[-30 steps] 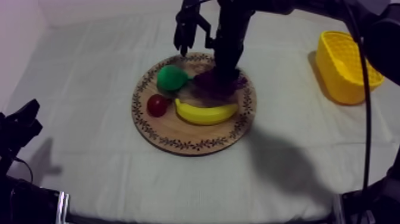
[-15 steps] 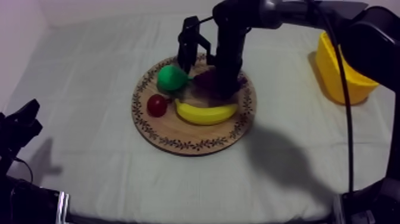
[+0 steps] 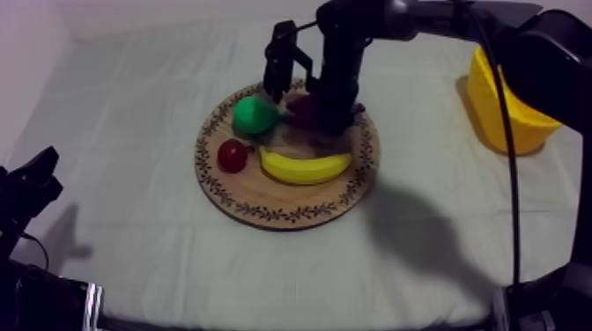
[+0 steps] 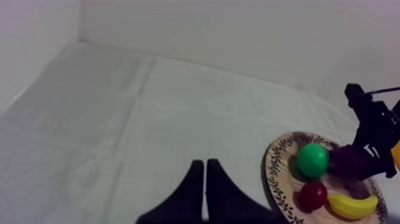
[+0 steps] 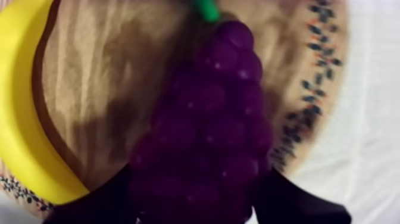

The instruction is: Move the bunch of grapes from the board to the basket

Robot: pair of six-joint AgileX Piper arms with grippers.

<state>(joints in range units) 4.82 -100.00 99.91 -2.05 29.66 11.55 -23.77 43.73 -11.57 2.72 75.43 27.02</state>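
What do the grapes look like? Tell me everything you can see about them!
The bunch of grapes is dark purple, made of many round, shiny, plastic-looking berries packed together. It lies lengthwise over the wooden board, beside the banana but apart from it. The right gripper clasps its wider end between two black fingers.

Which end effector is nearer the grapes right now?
Right. The right end effector is closed round the bunch of grapes on the wooden board; the left end effector, shut, sits well off the board.
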